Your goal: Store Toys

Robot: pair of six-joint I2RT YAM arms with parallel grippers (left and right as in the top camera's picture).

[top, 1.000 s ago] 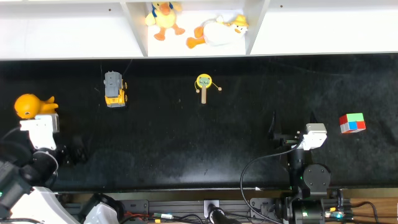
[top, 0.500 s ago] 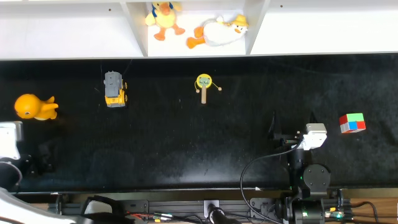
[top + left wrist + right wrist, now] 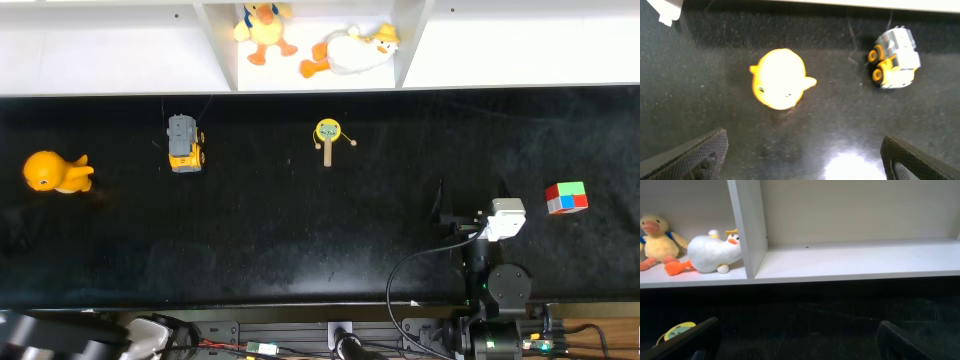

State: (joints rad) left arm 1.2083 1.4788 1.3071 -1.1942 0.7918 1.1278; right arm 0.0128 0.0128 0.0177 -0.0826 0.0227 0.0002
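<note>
**Table (image 3: 300, 240), top view, items left to right**

1. Left gripper (image 3: 805, 162): jaws wide, empty. It hangs over the table's 9 o'clock edge, with the duck ahead of it.
2. Duck (image 3: 55, 172) (image 3: 781, 85): orange, at the table's 9 o'clock, standing free, not stored.
3. Truck (image 3: 184, 142) (image 3: 894, 64): grey and yellow, at 2 o'clock of the duck and well apart from it, not stored.
4. Shelf (image 3: 120, 50) (image 3: 850, 255): along the 12 o'clock edge. Its middle bay holds a yellow plush (image 3: 264, 28) and a white plush (image 3: 350, 50), and the bays either side are bare.
5. Rattle (image 3: 328, 135): near 12 o'clock, just short of the shelf, not stored.
6. Right gripper (image 3: 470, 200) (image 3: 800, 347): jaws wide, empty, at 4 o'clock, facing the shelf.
7. Cube (image 3: 566, 198): coloured, at 3 o'clock, near the right gripper, not stored.

**Step in hand (judged):** two toys are stored and four are left. The left arm seems lined up for the duck.

**Next move (judged):** bring the left gripper down with its jaws either side of the duck's round body, then close gently, since the rounded sides could slip. Lift it and carry it toward 12 o'clock into a shelf bay.
</note>
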